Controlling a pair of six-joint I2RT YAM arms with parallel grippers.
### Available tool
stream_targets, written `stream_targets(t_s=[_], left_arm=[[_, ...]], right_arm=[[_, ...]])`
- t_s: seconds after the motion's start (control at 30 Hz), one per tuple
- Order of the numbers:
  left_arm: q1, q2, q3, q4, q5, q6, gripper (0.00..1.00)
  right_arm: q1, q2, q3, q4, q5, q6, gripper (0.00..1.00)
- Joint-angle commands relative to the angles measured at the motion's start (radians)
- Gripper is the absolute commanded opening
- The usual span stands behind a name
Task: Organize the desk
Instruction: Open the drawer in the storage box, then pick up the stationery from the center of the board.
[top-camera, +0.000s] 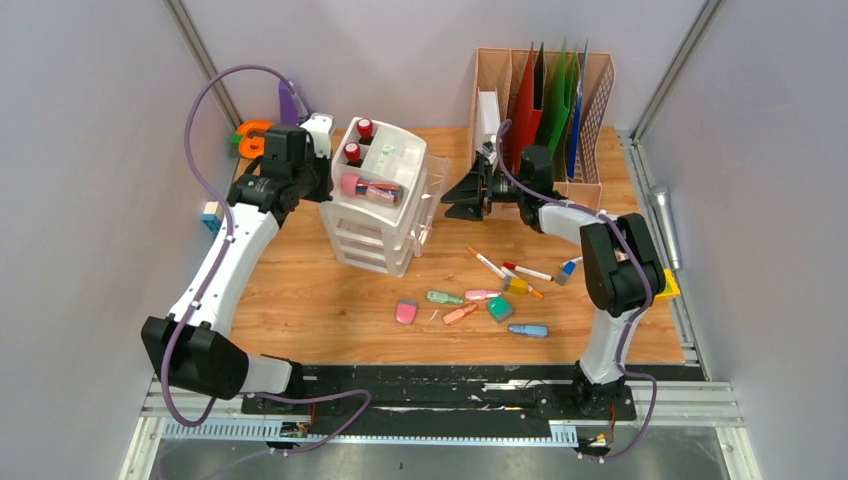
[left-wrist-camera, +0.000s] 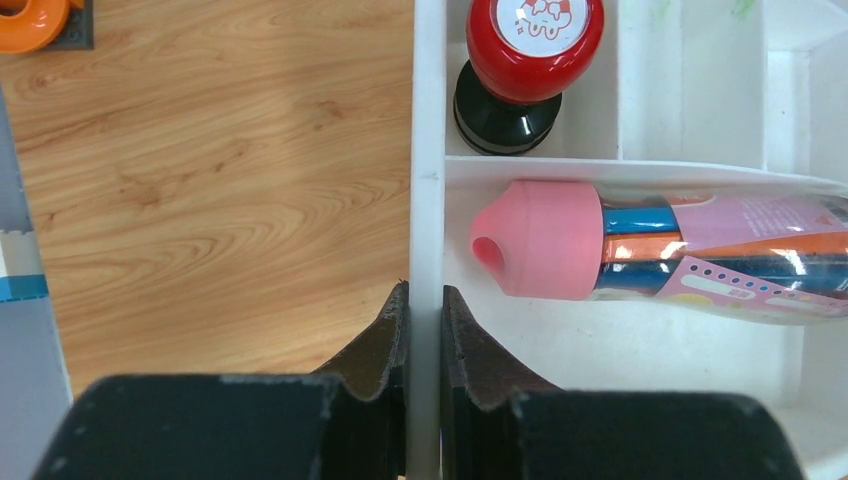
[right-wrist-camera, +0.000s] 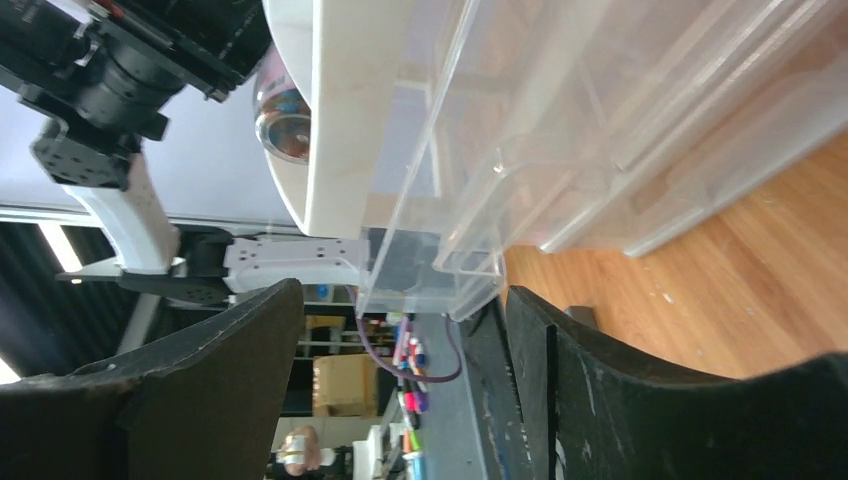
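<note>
Trouble would most likely start at the tall white-and-clear plastic drawer unit (top-camera: 375, 225), which stands left of centre toward the far side of the light-brown wood-grain desk (top-camera: 300, 290). The desk fills the floor between the grey walls. The left gripper (left-wrist-camera: 424, 300) is clenched on the thin white left wall of the unit's top tray. The tray holds two red-topped round stamps (left-wrist-camera: 535, 35) and a pink-capped clear tube of coloured pencils (left-wrist-camera: 650, 245). The right gripper (right-wrist-camera: 400, 300) is released, its fingers spread just short of the protruding lip of a clear drawer front (right-wrist-camera: 455, 275) on the unit's right face.

That pinch on the narrow wall looks slight. If the right arm closes and pulls the drawer harder than the left can brace, the unit could slide or tip rightward and spill the tray. Closing off the lip would simply shove the unit. The loose markers and small erasers (top-camera: 480, 298) lie near right, in the path of a fall.
</note>
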Motion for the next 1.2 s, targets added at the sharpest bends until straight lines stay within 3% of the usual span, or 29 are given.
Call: stream_targets(t_s=[0.0, 0.17, 0.43, 0.73, 0.8, 0.93, 0.97, 1.17], left_arm=[[0.020, -0.016, 0.062, -0.034, -0.077, 0.063, 0.00], [0.024, -0.002, 0.077, -0.051, -0.053, 0.114, 0.00], [0.076, 0.040, 0.166, -0.167, 0.056, 0.233, 0.00], [0.089, 0.103, 0.204, -0.226, 0.089, 0.303, 0.02], [0.095, 0.112, 0.205, -0.230, 0.097, 0.303, 0.07], [0.099, 0.125, 0.211, -0.227, 0.101, 0.305, 0.27], [0.099, 0.131, 0.214, -0.225, 0.100, 0.305, 0.36], [0.101, 0.141, 0.230, -0.215, 0.079, 0.295, 0.62]], right_arm=[[-0.014, -0.094, 0.061, -0.362, 0.020, -0.368, 0.75], [-0.036, -0.166, 0.074, -0.631, 0.116, -0.648, 0.75], [-0.031, -0.234, 0.238, -1.200, 0.386, -1.247, 0.73], [-0.016, -0.360, 0.163, -1.471, 0.553, -1.630, 0.71], [-0.007, -0.398, 0.140, -1.514, 0.588, -1.685, 0.71], [0.030, -0.456, 0.076, -1.532, 0.683, -1.734, 0.71], [0.036, -0.458, 0.064, -1.522, 0.694, -1.727, 0.71], [0.112, -0.407, 0.012, -1.382, 0.837, -1.674, 0.67]])
